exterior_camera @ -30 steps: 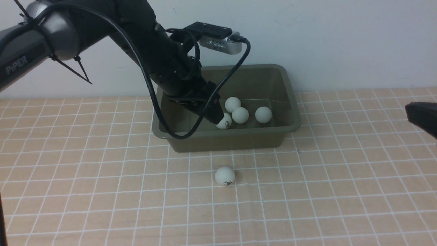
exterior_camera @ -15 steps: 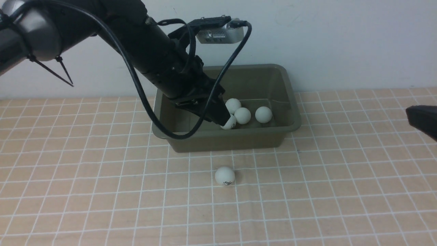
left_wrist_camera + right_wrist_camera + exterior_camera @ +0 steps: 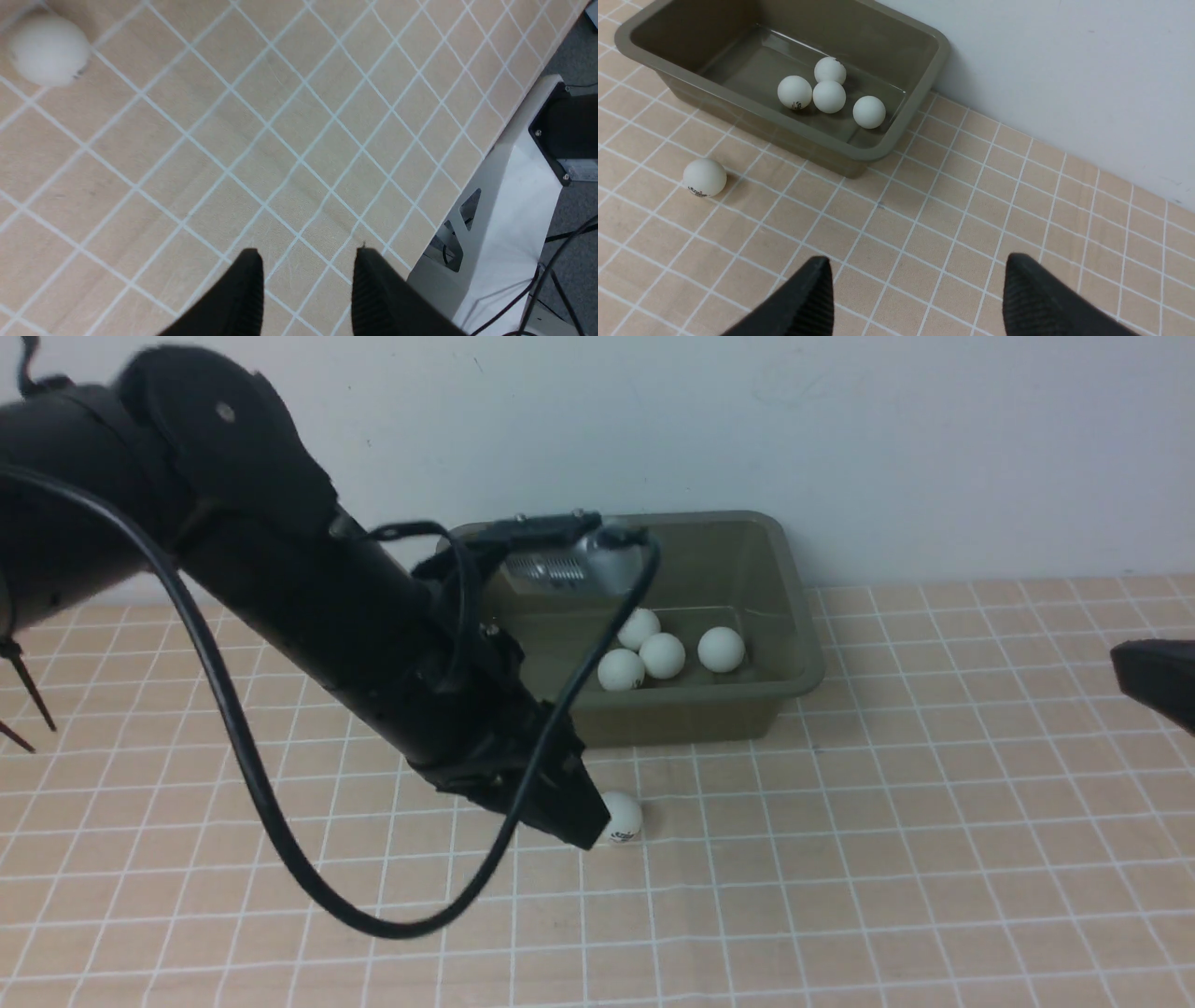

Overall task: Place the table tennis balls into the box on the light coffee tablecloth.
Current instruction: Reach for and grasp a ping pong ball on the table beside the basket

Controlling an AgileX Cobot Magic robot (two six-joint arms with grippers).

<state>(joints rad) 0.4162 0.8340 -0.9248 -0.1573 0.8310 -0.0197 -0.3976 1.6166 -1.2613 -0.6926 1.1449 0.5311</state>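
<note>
left hand (image 3: 306,254): mine, open, two dark fingers apart with only cloth showing between them, gripping nothing. It sits well above the cloth.
right hand (image 3: 917,263): mine, wide open and empty, off at the right side, well apart from box and balls.
loose ball (image 3: 624,817): on the light coffee tablecloth (image 3: 934,859), in front of the box's near wall and apart from it. In the front view my left hand's tip covers its left edge, but they don't touch. In the left wrist view it's not between my fingers.
four balls (image 3: 663,654): inside the box, right half of the floor. Three are bunched together, the fourth is just beside them to the right, not touching.
box (image 3: 794,616): olive-green with a flared rim, back wall close to the wall (image 3: 840,429). My left arm (image 3: 308,607) and its wrist camera (image 3: 560,565) hide the box's left part in the front view.
edges: the desk (image 3: 472,154) edge shows in the left wrist view. The cloth ends there, with a white frame (image 3: 514,224), cables (image 3: 556,280) and grey floor (image 3: 572,51) beyond.
open room: bare cloth between the loose ball and my right hand, and a wide bare strip in front of the ball toward me. A slack arm cable (image 3: 280,859) loops low over the cloth on my left.
</note>
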